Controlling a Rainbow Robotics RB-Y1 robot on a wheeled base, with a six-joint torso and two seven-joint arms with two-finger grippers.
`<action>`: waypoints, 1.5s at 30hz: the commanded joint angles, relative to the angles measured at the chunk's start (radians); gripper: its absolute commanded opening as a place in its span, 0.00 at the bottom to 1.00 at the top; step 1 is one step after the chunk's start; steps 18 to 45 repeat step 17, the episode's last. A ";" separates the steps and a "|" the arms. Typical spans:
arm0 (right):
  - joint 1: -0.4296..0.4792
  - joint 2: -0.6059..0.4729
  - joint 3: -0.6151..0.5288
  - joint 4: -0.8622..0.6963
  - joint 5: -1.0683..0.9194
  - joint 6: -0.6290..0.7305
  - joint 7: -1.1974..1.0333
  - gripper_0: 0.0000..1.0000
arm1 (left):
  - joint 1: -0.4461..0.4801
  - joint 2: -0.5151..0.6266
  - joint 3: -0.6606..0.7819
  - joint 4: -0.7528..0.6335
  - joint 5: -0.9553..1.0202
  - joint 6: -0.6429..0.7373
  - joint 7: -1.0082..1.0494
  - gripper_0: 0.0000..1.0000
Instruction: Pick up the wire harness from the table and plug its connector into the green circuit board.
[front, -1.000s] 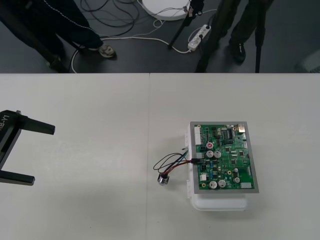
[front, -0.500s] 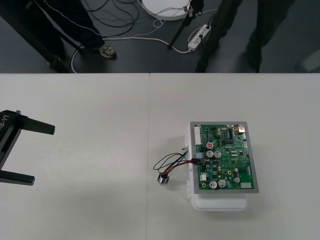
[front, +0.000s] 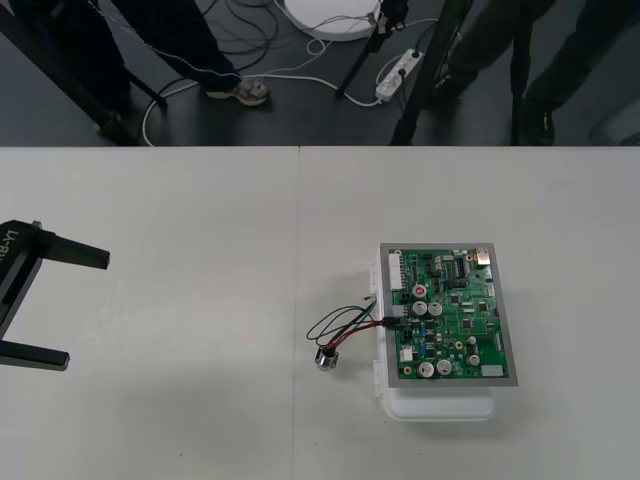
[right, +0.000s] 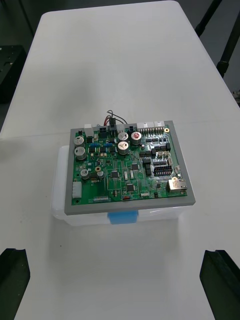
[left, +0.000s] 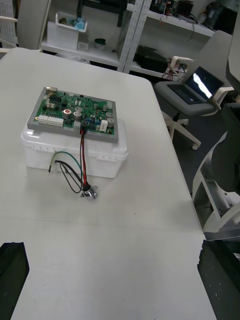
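Left gripper (front: 88, 310) idle, fingers apart

Hovers at 9 o'clock above the counter (front: 200, 220). Right gripper (right: 116, 251) is also spread, facing the board (front: 450, 310). The harness (front: 345, 325) plug (front: 393, 318) looks seated at the board's 9 o'clock edge, socket (front: 328, 359) on the counter at 7. Check seating; don't snag wires.

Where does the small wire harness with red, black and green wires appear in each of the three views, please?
Front view: small wire harness lies on the table left of the green circuit board, plug at its edge.
Left wrist view: harness hangs from the board down the white base.
Right wrist view: its wires loop behind the board.
Shared landmark: the green circuit board.
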 joint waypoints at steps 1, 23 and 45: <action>-0.020 -0.036 -0.037 0.003 -0.015 -0.010 -0.019 1.00 | -0.029 0.006 -0.005 0.002 -0.004 -0.043 -0.002 1.00; -0.020 -0.036 -0.037 0.003 -0.015 -0.010 -0.019 1.00 | -0.029 0.006 -0.005 0.002 -0.004 -0.043 -0.002 1.00; -0.020 -0.036 -0.037 0.003 -0.015 -0.010 -0.019 1.00 | -0.029 0.006 -0.005 0.002 -0.004 -0.043 -0.002 1.00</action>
